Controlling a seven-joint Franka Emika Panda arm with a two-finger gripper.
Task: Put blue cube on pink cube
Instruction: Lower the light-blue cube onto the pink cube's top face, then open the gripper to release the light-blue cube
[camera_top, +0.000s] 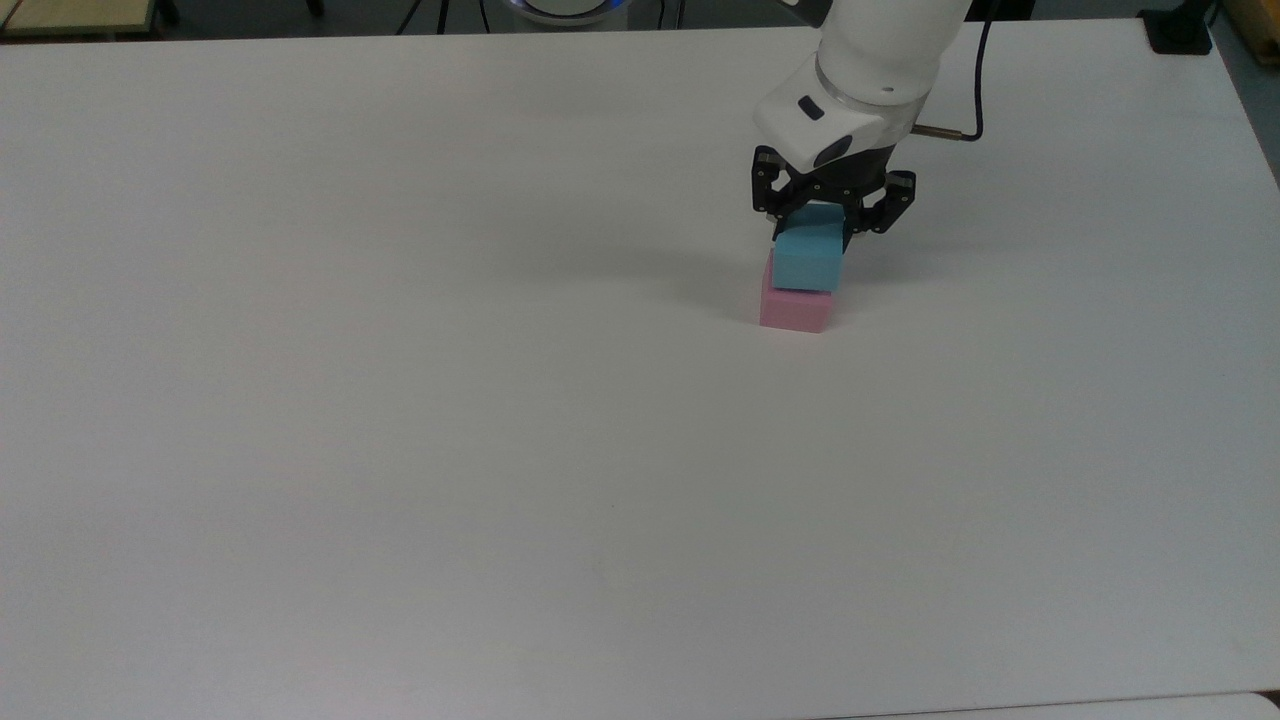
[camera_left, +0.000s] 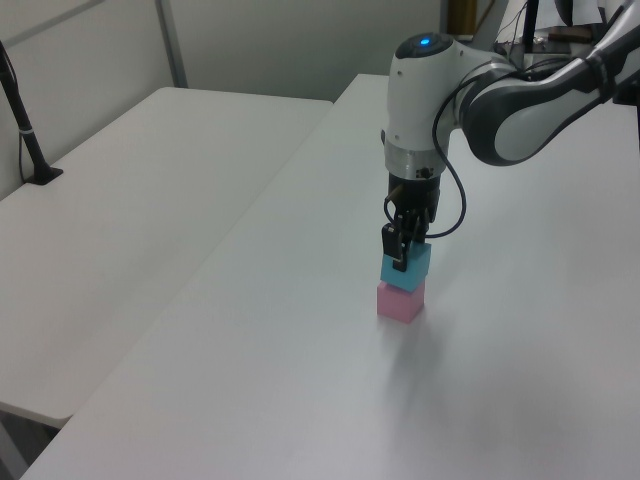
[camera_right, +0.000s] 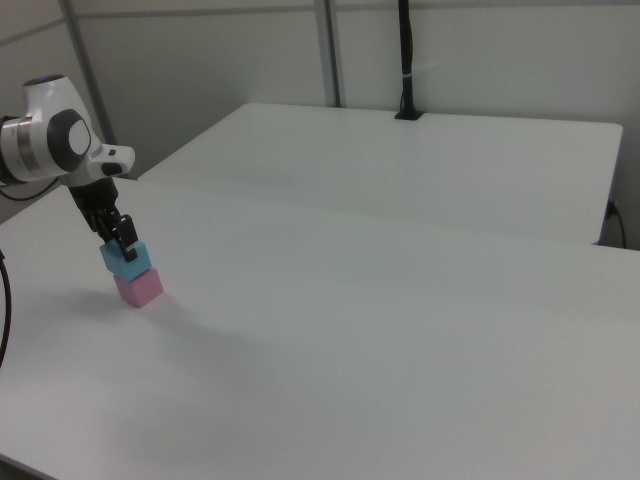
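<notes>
- Top view: one blue cube (camera_top: 808, 260) sits on one pink cube (camera_top: 795, 309), which stands on the white table (camera_top: 400, 400). The blue cube is set slightly toward the top view's right of the pink cube's middle, so a strip of pink top shows at the top view's left. One gripper (camera_top: 812, 222) comes down from above the pink cube — its black fingers (camera_top: 768, 193) press against opposite sides of the blue cube, pinching it.
- Left view: the two cubes form one stack; blue cube (camera_left: 405, 266) directly above pink cube (camera_left: 401, 301), faces touching. The gripper (camera_left: 399, 255) hangs straight over the pink cube, one dark finger (camera_left: 397, 247) lying down the near face of the blue cube. One white-and-grey arm (camera_left: 470, 90) reaches in from the left view's upper right.
- Right view: the stack stands near the right view's left edge — blue cube (camera_right: 124, 260) over pink cube (camera_right: 139, 288). The gripper (camera_right: 120, 241) is closed onto the blue cube from above the pink cube. A second white table (camera_right: 420, 160) lies well beyond the pink cube, with one black post (camera_right: 406, 60) rising at its far edge.
</notes>
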